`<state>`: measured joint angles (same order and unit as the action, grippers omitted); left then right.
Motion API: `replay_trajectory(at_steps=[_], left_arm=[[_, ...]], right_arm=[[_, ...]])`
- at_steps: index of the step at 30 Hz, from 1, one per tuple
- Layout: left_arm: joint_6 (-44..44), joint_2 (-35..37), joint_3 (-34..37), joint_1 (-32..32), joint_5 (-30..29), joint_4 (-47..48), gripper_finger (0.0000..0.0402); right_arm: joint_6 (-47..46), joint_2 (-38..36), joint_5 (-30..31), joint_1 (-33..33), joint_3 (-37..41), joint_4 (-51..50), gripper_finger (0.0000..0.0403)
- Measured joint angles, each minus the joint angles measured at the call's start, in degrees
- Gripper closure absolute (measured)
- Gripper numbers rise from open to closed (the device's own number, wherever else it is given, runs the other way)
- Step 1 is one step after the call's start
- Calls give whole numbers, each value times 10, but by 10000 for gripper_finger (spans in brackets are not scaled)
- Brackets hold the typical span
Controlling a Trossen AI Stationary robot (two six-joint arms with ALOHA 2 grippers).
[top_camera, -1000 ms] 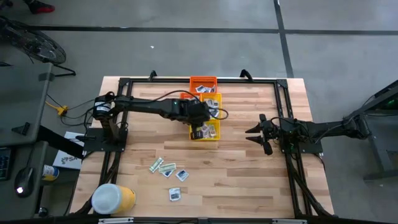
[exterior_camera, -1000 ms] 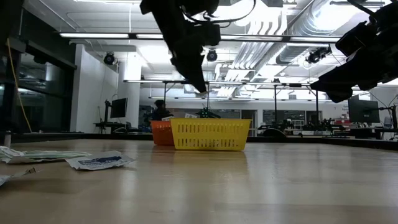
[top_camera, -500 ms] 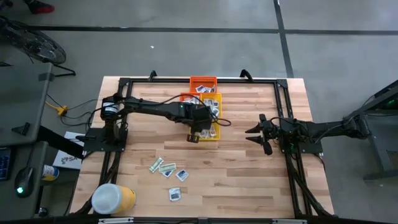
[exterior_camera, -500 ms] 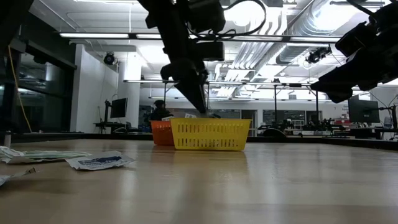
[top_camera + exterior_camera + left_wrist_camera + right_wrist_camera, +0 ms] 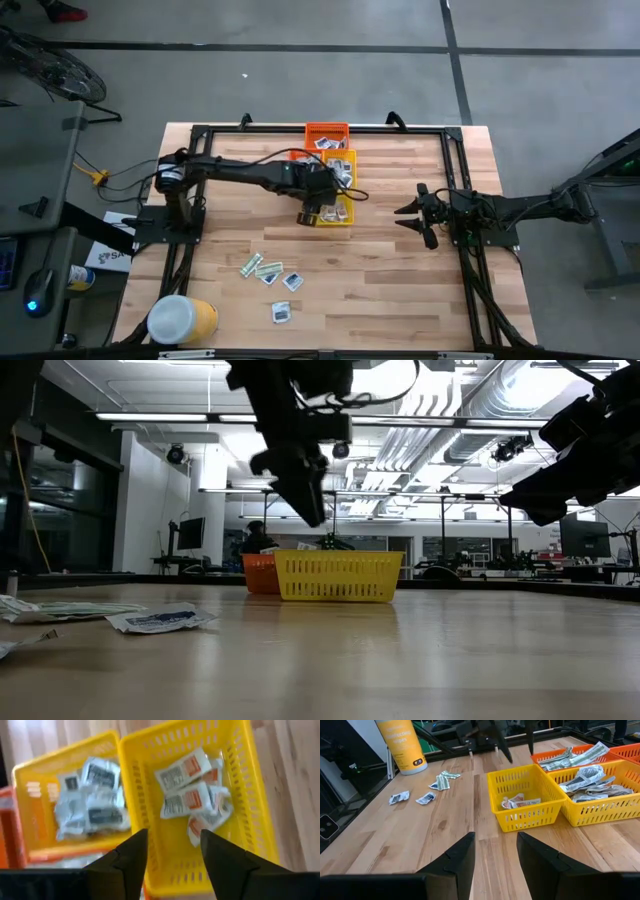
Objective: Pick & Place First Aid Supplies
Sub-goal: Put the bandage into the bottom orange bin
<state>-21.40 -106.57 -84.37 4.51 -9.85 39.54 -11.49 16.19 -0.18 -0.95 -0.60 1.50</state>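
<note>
My left gripper (image 5: 172,857) hangs open over the near yellow basket (image 5: 337,211), its fingers slanting down, with nothing between them. In that basket lie white-and-orange packets (image 5: 186,787). The yellow basket behind it (image 5: 30,815) holds white packets with dark blue marks (image 5: 92,802). An orange basket (image 5: 327,134) stands farthest back. Several loose first aid supplies (image 5: 270,275) lie flat on the table toward its near left. My right gripper (image 5: 495,852) waits open at the table's right side.
Four baskets stand in a cluster at the middle far side of the table (image 5: 400,290). A big yellow tub with a white lid (image 5: 180,320) stands at the near left corner. A black frame (image 5: 455,135) runs around the table's edges.
My left gripper has opened above the near yellow basket and has rolled about its own axis while staying over the basket. My right arm has kept still.
</note>
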Motion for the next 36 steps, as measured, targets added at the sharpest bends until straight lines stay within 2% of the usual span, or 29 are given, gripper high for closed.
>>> replay_trajectory(at_steps=[5,11,16,20,27,32,36], left_arm=[[37,34,0,0,6,71,259],[125,75,0,0,-6,173,301],[195,99,0,0,-8,250,352],[217,112,0,-9,-9,313,393],[192,121,15,-70,-8,358,399],[158,121,83,-134,49,349,400],[158,120,133,-178,72,312,400]], right_arm=[[0,0,0,0,0,0,263],[0,0,0,0,0,0,263],[0,0,0,0,0,0,263],[0,0,0,0,0,0,263],[0,0,0,0,0,0,263],[0,0,0,0,0,0,263],[0,0,0,0,0,0,263]])
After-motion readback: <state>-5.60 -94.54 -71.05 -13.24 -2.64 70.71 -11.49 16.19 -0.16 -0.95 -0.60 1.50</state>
